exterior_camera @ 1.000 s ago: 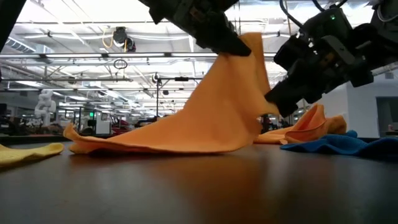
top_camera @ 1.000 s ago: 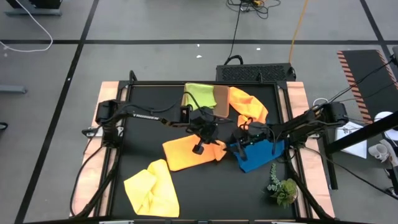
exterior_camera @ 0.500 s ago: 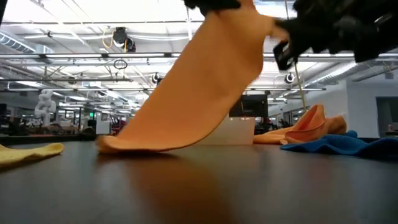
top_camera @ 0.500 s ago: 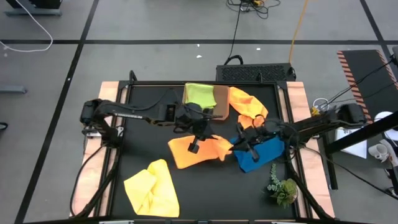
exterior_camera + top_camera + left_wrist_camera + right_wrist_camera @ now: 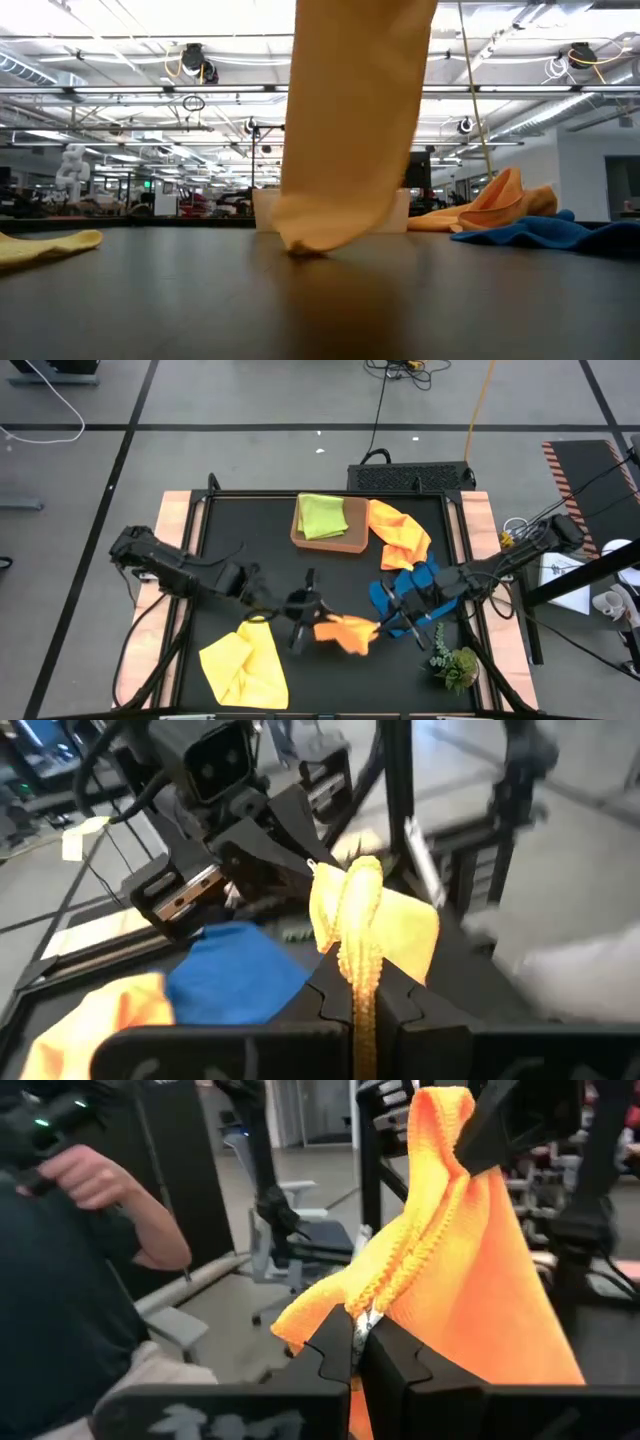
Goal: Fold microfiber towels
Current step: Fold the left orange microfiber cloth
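Observation:
An orange towel point(image 5: 345, 633) hangs between my two grippers over the table's near middle. My left gripper point(image 5: 310, 622) is shut on its left end and my right gripper point(image 5: 380, 625) on its right end. In the low view the orange towel point(image 5: 350, 120) drops from the top of the picture. A lime green towel point(image 5: 322, 517) lies in the brown tray point(image 5: 352, 543). A second orange towel point(image 5: 398, 532) lies crumpled at the back right, a blue towel point(image 5: 412, 592) under my right arm, and a yellow towel point(image 5: 243, 665) at the near left. My left gripper pinches a bunched, hemmed edge point(image 5: 357, 955) of the orange towel between its two fingers, coming about level from the table's left. The cloth stands up in folds past the fingertips. My right gripper pinches a hemmed edge point(image 5: 372, 1302) at the towel's other end, level from the table's right. The towel hangs slack below both grippers, and its lower end point(image 5: 300, 243) touches the table.
A green plant sprig point(image 5: 455, 660) lies at the near right corner. A person sits beyond the table in the right wrist view point(image 5: 90, 1250). Bare black tabletop point(image 5: 240, 540) shows at the far left and between the yellow towel and the hanging one.
Both grippers have risen and gone toward the table's near edge. My right gripper has taken hold of the orange towel's right end. The towel, which lay spread with one corner raised, is now lifted, hanging in a narrow drape with only its lower end on the table.

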Robot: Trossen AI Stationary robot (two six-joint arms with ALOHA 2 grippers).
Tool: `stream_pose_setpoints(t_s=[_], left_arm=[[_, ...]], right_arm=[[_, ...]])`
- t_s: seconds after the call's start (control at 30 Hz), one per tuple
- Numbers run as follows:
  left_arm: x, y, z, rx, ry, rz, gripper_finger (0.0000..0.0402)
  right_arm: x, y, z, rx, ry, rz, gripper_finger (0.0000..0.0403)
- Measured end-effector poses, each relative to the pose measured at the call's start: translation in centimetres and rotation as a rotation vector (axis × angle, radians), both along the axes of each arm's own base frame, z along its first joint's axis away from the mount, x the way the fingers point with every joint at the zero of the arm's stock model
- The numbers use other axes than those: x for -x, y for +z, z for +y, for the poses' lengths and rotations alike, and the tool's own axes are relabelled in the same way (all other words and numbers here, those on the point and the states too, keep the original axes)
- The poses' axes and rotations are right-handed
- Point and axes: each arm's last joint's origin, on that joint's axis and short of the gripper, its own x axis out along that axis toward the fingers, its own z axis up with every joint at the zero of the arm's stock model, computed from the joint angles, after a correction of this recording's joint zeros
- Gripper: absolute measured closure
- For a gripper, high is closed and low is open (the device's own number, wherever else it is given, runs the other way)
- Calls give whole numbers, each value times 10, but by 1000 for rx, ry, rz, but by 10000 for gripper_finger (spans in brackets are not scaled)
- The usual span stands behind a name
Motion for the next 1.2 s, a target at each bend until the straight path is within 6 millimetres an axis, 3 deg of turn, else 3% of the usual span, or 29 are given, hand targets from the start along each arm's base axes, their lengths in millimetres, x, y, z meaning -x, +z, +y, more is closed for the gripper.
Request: stream_pose_setpoints(t_s=[0.27, 0.43, 0.7, 1.0, 1.2], left_arm=[[31, 22, -48, 85, -15, -130, 394], [37, 24, -42, 108, 81, -100, 398], [17, -2, 3, 170, 119, 71, 398], [3, -58, 96, 141, 237, 222, 396], [4, -89, 151, 95, 234, 166, 398]], right_arm=[[-4, 33, 22, -43, 58, -33, 403], [-6, 29, 16, -55, -20, 61, 403], [-11, 9, -4, -48, -164, 284, 403], [-11, -15, -31, 19, -468, 464, 403], [-13, -35, -60, 21, -632, 532, 403]])
